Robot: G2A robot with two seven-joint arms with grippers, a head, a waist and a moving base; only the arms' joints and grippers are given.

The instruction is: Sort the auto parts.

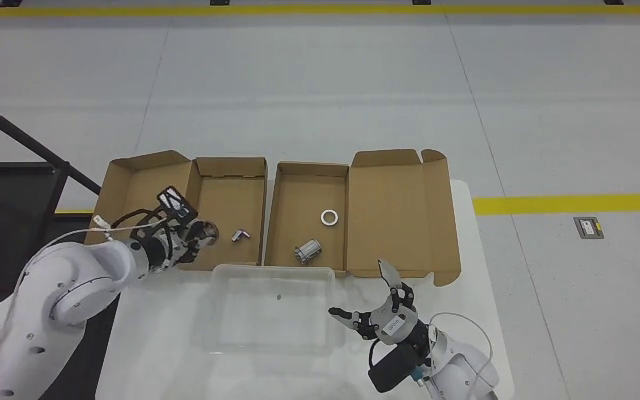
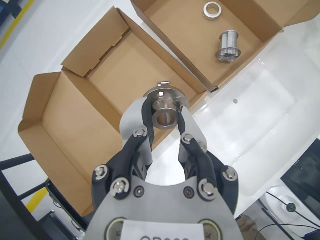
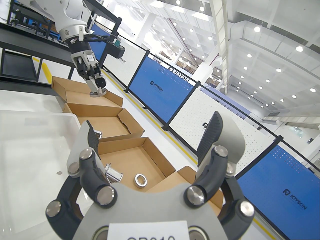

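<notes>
between the fingers of the left gripper (image 2: 164, 116) sits a flanged metal hub (image 2: 172, 93), pinched tight by its narrow collar. its axis runs straight out from the fingers, flange at the far end. just beyond the fingers lies the left cardboard box (image 2: 75, 126), but release looks like a long lowering. the right gripper (image 3: 152, 123) hangs wide open and holds nothing, well apart, near the clear bin (image 1: 270, 310). a ring (image 2: 212, 11) and a splined sleeve (image 2: 228, 47) lie in the right box (image 2: 180, 26).
</notes>
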